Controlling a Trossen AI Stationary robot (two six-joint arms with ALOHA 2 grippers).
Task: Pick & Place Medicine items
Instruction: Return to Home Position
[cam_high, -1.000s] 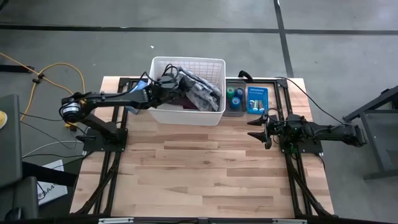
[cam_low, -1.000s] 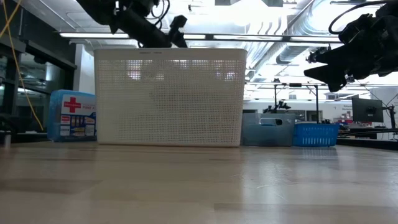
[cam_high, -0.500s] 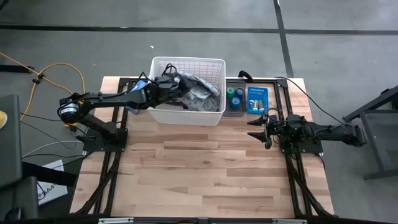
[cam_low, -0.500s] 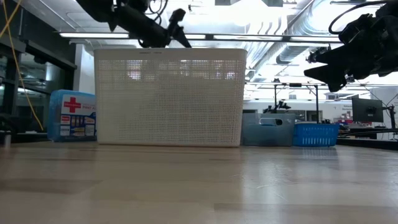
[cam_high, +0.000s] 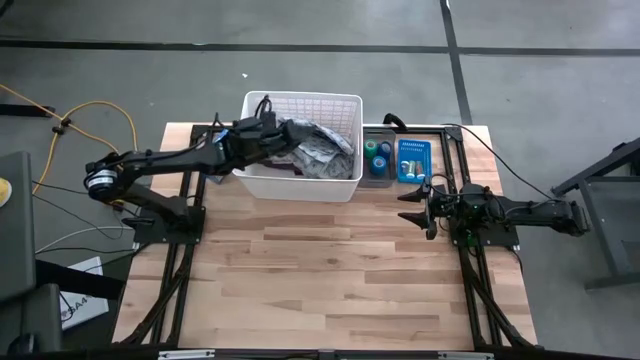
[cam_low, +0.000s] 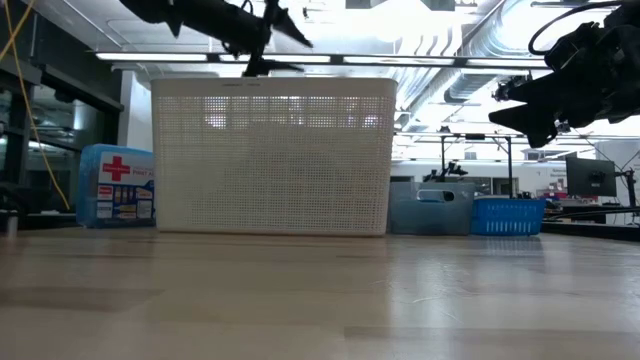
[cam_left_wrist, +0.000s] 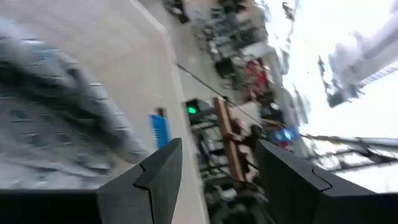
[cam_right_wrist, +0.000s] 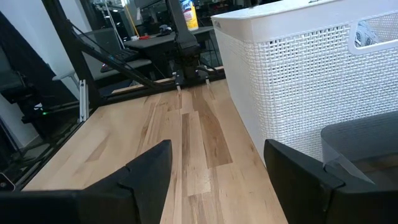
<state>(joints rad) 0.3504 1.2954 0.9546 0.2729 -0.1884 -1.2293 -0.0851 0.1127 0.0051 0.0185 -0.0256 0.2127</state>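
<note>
the wooden table (cam_high: 330, 270) is the biggest thing here. at its far edge stands the white laundry basket (cam_high: 300, 185), and a grey patterned cloth (cam_high: 322, 150) lies bunched up inside it.

the left arm (cam_high: 170, 160) is stretched out long from the table's left side. it reaches over the basket's left rim. the left gripper (cam_high: 278, 128) hangs above the cloth, up over the top of the basket. in the left wrist view its two fingers (cam_left_wrist: 165, 171) are spread wide, with nothing between them.

the right arm (cam_high: 520, 212) lies low and folded along the right side of the table. the right gripper (cam_high: 405, 205) points toward the middle. its fingers (cam_right_wrist: 152, 168) are wide apart too, and it holds nothing.

right beside the basket sits a small grey bin (cam_high: 378, 178), and next to that a small blue bin (cam_high: 412, 177). the green roll (cam_high: 371, 149) and a blue roll (cam_high: 382, 165) lie in the grey bin. they are near the right gripper, just past it toward the far edge. they are well apart from the left gripper, on the other side of the basket's right wall. the things in the blue bin are too small to tell.

a blue first aid box (cam_low: 115, 185) stands by the basket's left side.
</note>
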